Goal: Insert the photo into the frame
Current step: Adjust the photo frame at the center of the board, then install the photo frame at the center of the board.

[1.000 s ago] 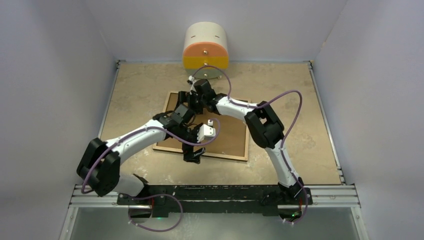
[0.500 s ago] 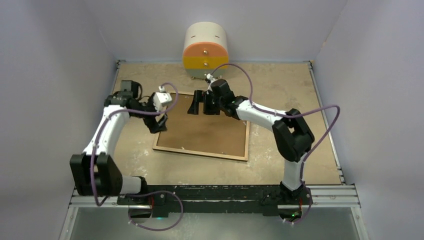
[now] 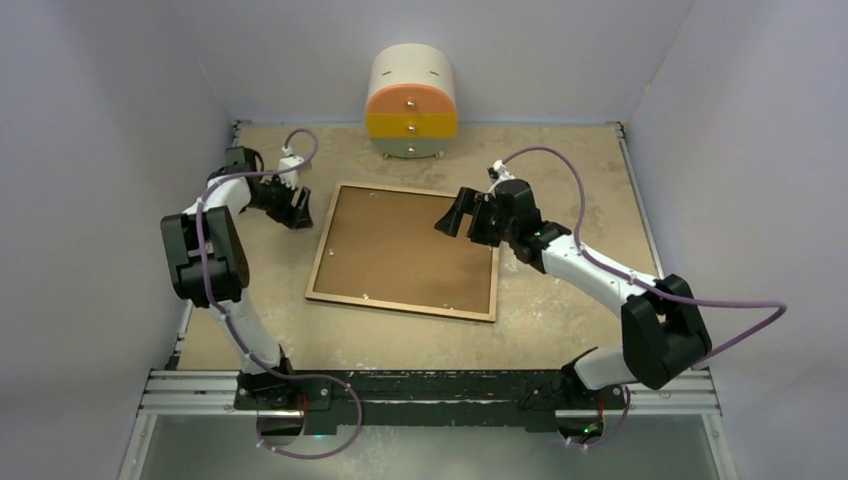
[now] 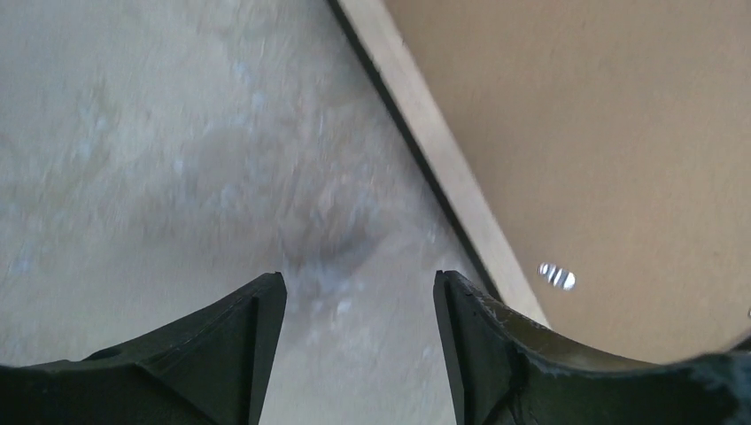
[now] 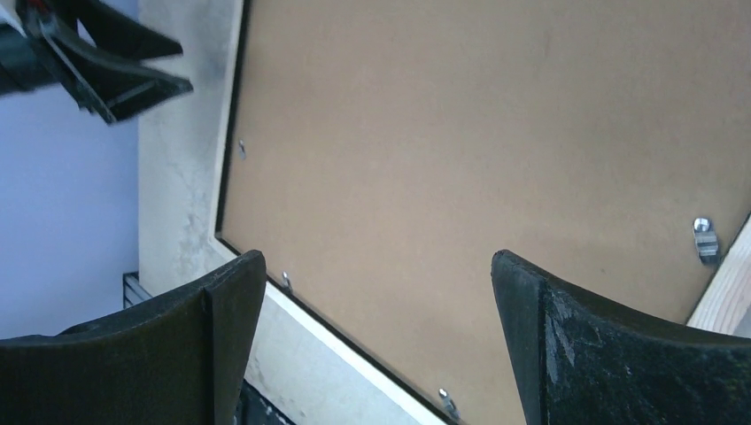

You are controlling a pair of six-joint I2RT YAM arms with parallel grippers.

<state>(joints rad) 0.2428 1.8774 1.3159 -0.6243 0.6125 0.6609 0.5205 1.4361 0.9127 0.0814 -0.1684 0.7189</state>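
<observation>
The frame lies back-up in the middle of the counter, its pale wood rim around the brown backing board, which sits flat inside it under small metal tabs. The photo is nowhere in sight; whether it lies under the board cannot be told. If it does not, the step in hand is probably to turn the tabs aside and lift the board out, and that wants a fingertip laid against one tab at a time, pushed sideways along the rim rather than down, so the glass beneath takes no load. The other hand would do well to steady the rim from outside. The left hand hangs over bare counter just beside the frame's left edge, fingers partly spread and holding nothing, with its arm folded high along the left side. The right hand hovers above the board's far right part, spread wide and empty, its arm reaching in from the right with the elbow well out.
</observation>
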